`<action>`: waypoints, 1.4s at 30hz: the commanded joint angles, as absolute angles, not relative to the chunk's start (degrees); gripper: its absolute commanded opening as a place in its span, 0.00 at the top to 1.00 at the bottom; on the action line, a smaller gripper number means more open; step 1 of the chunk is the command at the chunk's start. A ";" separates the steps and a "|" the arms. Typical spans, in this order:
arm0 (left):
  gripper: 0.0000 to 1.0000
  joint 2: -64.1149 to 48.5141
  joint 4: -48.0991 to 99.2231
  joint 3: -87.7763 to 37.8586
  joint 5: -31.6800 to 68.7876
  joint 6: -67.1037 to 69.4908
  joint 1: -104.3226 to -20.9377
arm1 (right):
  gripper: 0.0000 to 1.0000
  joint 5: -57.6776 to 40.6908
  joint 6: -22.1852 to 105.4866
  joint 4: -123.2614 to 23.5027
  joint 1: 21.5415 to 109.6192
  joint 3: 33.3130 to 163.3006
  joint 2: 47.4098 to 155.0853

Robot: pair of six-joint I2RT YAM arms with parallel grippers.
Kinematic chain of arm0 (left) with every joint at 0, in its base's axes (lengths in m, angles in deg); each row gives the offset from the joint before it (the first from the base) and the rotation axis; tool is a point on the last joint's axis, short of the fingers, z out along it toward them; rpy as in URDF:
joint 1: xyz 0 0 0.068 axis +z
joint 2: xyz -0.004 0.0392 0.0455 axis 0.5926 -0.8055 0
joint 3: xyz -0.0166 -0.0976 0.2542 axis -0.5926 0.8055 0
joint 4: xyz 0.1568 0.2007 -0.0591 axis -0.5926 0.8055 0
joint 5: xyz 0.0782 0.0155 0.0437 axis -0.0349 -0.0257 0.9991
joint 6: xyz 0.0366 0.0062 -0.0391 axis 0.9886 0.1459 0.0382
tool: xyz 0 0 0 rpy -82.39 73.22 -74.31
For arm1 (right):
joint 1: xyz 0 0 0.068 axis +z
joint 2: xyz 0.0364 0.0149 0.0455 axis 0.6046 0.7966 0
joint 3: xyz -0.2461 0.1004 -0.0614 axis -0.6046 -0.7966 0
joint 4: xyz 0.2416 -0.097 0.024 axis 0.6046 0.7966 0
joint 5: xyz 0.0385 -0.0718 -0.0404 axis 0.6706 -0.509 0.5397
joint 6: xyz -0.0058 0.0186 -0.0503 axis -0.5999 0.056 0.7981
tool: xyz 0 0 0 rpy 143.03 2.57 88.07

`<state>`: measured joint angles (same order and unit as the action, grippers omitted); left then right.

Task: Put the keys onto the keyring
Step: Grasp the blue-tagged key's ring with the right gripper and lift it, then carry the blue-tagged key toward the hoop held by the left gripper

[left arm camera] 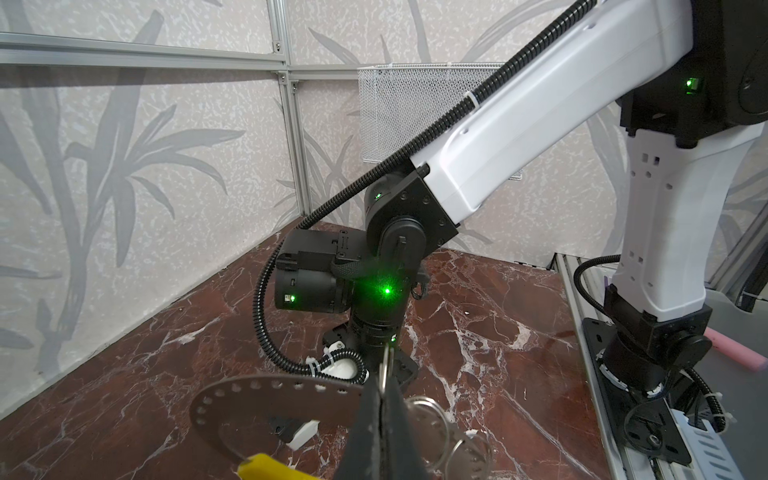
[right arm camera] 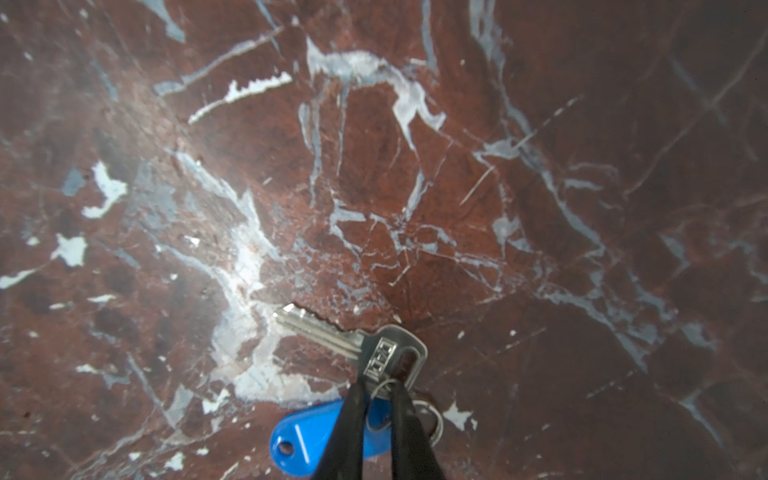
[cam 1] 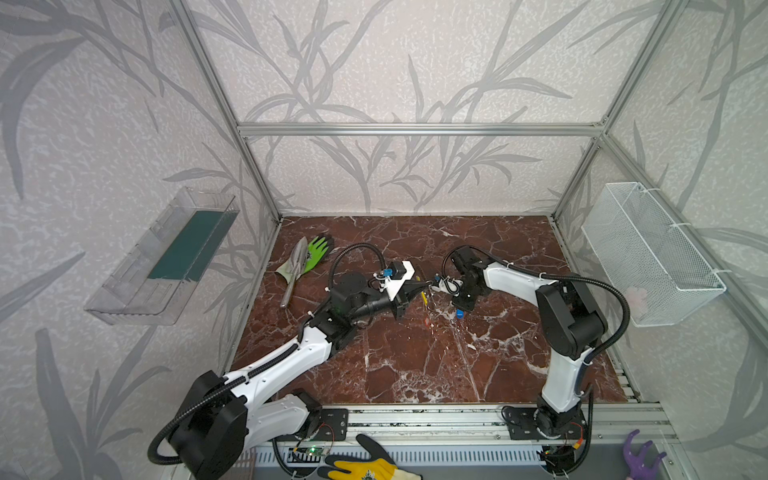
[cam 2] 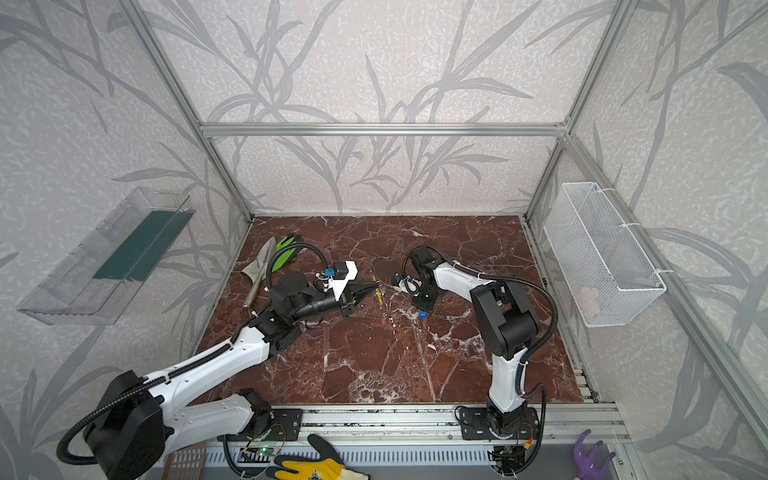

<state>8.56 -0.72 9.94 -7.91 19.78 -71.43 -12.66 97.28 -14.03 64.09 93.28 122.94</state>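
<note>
On the bench (right arm camera: 540, 166), the blue-tagged key (right arm camera: 351, 343) lay flat right under the right tool (right arm camera: 378, 388): head end between the tips, blade pointing away. Tips stood narrow around it; grip or not, couldn't tell. Keyring (left arm camera: 249, 384) was near, toward the left arm (cam 1: 291, 357), clenched in the left tool (left arm camera: 381, 395). Right arm (cam 1: 515, 282) nearer. Key: silvery, stamped head, glossy blue tag (right arm camera: 316, 440).

Key (right arm camera: 324, 330): bright polished metal. Blue tag (right arm camera: 303, 436): glossy plastic. Tabletop (right arm camera: 457, 187): smooth, marble-patterned, faint sheen. Keyring (left arm camera: 249, 388): shiny silver.
</note>
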 commanded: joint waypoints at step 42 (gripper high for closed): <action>1.00 8.78 6.84 4.18 -10.20 28.97 -71.20 | 1.00 28.23 90.15 -34.52 58.59 69.98 75.93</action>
